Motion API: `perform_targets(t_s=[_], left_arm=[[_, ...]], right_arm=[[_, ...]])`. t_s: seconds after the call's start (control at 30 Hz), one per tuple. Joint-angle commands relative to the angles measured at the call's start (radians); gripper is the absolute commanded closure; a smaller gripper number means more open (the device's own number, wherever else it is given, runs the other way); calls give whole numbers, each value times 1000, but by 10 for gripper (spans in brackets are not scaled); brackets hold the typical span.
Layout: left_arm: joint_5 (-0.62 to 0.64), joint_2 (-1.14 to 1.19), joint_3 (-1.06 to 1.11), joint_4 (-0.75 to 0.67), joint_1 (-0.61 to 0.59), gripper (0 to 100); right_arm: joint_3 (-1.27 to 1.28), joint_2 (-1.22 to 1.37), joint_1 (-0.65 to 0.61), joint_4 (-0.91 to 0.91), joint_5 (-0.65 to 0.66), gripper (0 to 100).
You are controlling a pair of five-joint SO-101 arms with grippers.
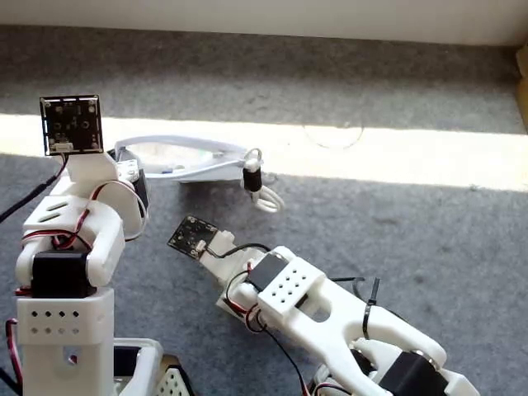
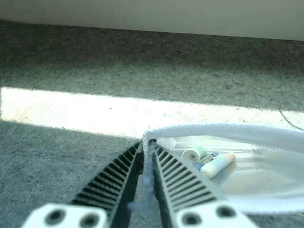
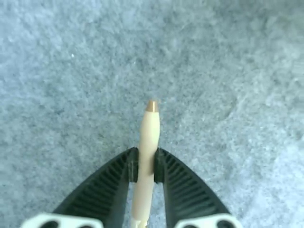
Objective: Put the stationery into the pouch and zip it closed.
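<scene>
The clear pouch (image 1: 188, 158) with a white zip rim lies on the grey carpet, mouth open. In the left wrist view my left gripper (image 2: 147, 148) is shut on the end of the pouch (image 2: 256, 166) at its zip rim (image 2: 223, 129). Inside lie a white-capped marker (image 2: 194, 153) and a pale blue and peach pen (image 2: 217, 164). My right gripper (image 3: 146, 159) is shut on a cream pen (image 3: 149, 133) with a brown tip, held just above bare carpet. In the high view the left arm sits in front of the pouch and hides its fingers.
A black tab with a white loop strap (image 1: 256, 183) hangs off the pouch's right end. A bright band of sunlight (image 1: 396, 153) crosses the carpet behind it. A wall runs along the far edge. Open carpet lies to the right.
</scene>
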Motion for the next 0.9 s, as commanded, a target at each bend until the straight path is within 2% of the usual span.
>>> perform_targets(t_s=[0.0,0.37,0.87], left_arm=[[0,36,56,0,-10,989],[0,36,56,0,-10,989],[0,36,58,0,-10,989]], right_arm=[[-53,-76,12,13,11,983],[-48,-513,12,128,11,982],[-59,-556,13,133,11,982]])
